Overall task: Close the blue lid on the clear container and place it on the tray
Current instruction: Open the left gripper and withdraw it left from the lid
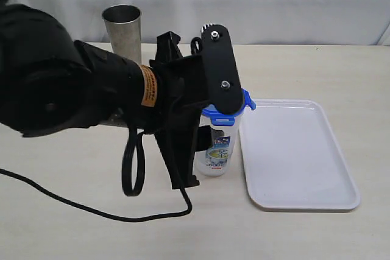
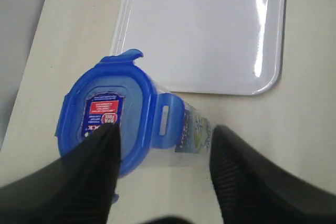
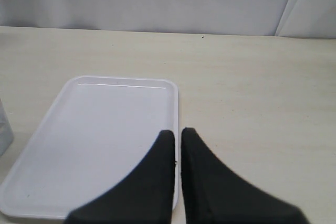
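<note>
While the lid sits on the container at frame centre, just left of the tray | left gripper apart above it, right gripper pressed together | you have the tray placement left.

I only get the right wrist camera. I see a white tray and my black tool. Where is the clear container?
Observer: The clear container stands upright on the table beside the tray, not on it.
Operator: Is its lid on?
Observer: Yes, the blue lid sits on top, but one flap sticks out, not snapped down.
Operator: Is the other tool holding it?
Observer: The left tool has its jaws apart either side of the container; I cannot tell whether they touch.
</note>
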{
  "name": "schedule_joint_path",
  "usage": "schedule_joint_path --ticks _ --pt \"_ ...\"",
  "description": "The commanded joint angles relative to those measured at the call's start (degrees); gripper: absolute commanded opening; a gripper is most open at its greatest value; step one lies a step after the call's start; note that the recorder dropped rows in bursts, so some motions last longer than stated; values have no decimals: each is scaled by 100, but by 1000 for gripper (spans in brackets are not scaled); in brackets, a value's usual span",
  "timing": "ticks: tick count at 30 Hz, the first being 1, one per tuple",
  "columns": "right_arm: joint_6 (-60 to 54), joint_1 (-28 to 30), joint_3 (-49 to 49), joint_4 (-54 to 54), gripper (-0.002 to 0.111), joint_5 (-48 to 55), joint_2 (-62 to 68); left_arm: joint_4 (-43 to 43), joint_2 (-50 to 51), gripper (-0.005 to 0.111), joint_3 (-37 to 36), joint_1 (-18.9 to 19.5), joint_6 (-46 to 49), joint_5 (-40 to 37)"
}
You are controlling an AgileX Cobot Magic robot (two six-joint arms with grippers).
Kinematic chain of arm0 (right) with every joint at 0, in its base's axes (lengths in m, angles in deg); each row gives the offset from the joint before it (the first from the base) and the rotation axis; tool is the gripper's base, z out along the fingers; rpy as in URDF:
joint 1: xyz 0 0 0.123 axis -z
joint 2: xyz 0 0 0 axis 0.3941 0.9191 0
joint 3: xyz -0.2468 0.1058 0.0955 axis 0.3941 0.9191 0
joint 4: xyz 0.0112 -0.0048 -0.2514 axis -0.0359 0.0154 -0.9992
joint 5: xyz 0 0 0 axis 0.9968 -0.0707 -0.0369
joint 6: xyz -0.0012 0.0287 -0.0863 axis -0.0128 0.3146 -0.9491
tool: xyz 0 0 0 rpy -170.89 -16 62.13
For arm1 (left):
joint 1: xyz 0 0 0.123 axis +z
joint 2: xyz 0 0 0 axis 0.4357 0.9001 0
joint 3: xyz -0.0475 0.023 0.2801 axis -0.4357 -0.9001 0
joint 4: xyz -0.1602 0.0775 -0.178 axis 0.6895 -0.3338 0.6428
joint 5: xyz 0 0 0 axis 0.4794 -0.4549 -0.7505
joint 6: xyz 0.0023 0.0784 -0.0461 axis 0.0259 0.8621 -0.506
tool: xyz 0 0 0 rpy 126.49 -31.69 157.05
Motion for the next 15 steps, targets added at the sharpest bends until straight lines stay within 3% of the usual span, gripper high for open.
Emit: schedule_joint_path --ticks 1,4,6,8,12,15 --pt "3 16 17 -7 4 -31 -30 170 -511 41 -23 173 -246 -181" --pt "3 16 17 -7 4 -31 -30 170 -788 16 -41 710 -586 181" --pt "3 16 17 -7 4 -31 -30 190 -849 8 -163 943 -681 606" --pt "3 16 17 -7 4 -31 -30 240 -964 2 -556 1207 -830 1577" --pt "3 16 17 -7 4 -31 -30 351 -1130 0 -1732 1649 -1042 3925" --pt "3 16 17 -7 4 -31 -30 290 -1042 0 -2446 2015 -1297 4996"
